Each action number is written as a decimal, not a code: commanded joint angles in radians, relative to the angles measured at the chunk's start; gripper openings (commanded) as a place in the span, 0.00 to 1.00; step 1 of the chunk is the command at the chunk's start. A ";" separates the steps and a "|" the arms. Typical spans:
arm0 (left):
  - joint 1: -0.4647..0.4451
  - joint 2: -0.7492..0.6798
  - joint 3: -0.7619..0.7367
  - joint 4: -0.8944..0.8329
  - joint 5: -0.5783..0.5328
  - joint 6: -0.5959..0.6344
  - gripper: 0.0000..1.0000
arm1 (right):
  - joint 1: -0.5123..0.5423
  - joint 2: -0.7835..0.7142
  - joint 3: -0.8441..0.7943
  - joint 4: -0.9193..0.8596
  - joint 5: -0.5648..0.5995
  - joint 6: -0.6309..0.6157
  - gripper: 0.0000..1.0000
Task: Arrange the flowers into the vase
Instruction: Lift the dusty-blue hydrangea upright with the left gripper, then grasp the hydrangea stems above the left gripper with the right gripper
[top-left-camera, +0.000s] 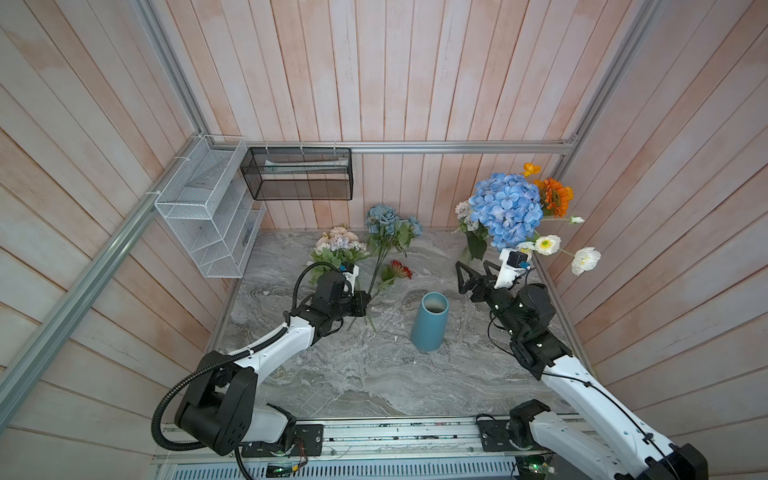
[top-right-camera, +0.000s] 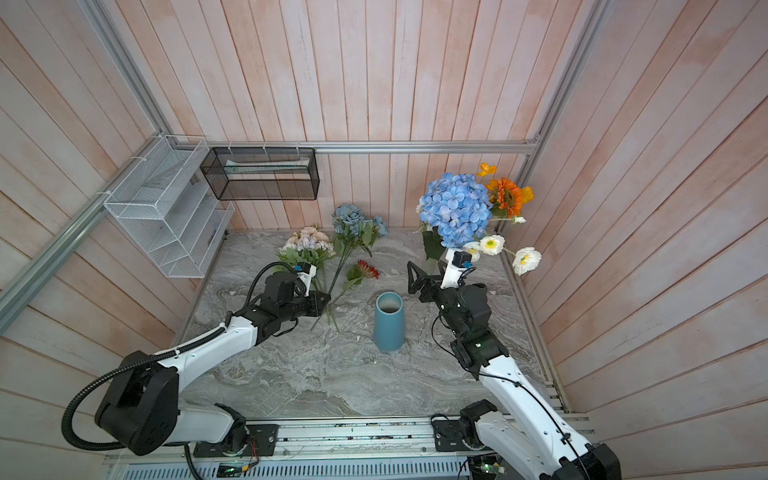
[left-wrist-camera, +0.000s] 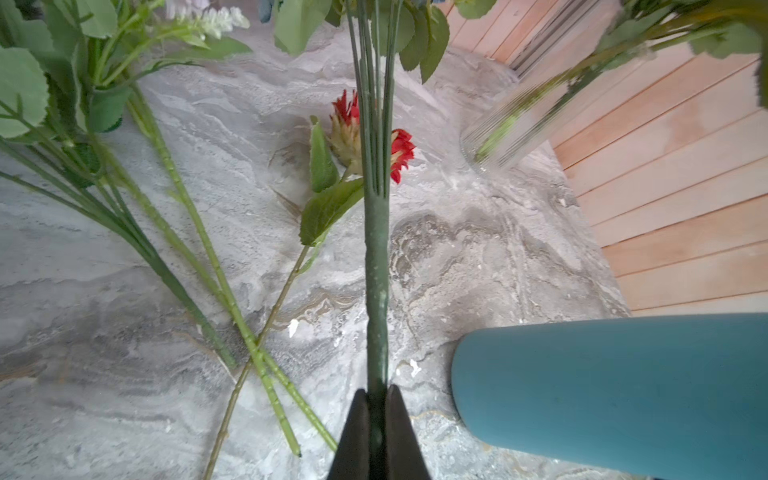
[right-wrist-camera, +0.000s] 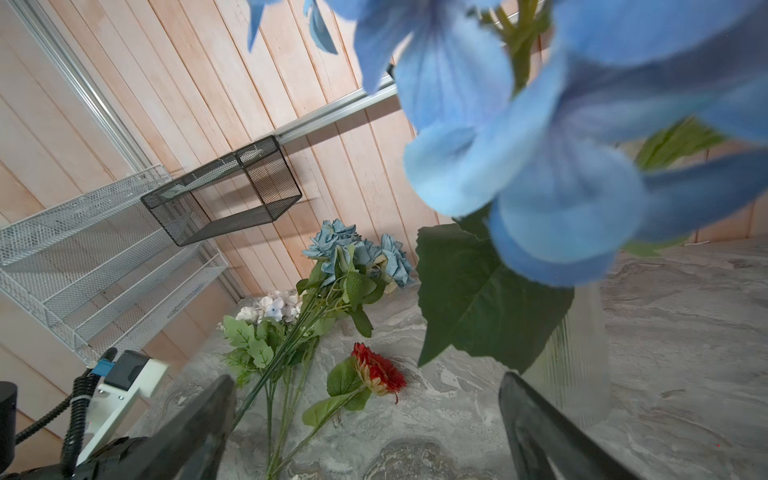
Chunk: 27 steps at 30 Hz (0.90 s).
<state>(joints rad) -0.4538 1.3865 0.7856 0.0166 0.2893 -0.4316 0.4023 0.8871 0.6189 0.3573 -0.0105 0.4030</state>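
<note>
Clear vase partly behind blurred hydrangea

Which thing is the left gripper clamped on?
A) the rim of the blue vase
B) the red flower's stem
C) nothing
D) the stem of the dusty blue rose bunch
D: the left wrist view shows the left gripper shut on the thick stem of the rose bunch, with the red flower lying loose behind it and the blue vase standing apart.

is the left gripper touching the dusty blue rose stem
Touching. The left wrist view shows the left gripper shut on the dusty blue rose stem, a finger on each side.
</note>
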 joint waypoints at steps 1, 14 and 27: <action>-0.002 -0.035 -0.026 0.163 0.078 -0.037 0.00 | -0.004 -0.002 0.013 0.057 -0.101 0.037 0.98; -0.045 -0.164 -0.053 0.337 0.082 -0.042 0.00 | 0.109 0.247 0.199 0.138 -0.295 0.139 0.85; -0.149 -0.260 -0.069 0.401 0.039 0.072 0.00 | 0.200 0.472 0.337 0.252 -0.433 0.242 0.78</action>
<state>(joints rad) -0.5892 1.1530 0.7250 0.3515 0.3473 -0.4137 0.5949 1.3426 0.9279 0.5232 -0.3775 0.5953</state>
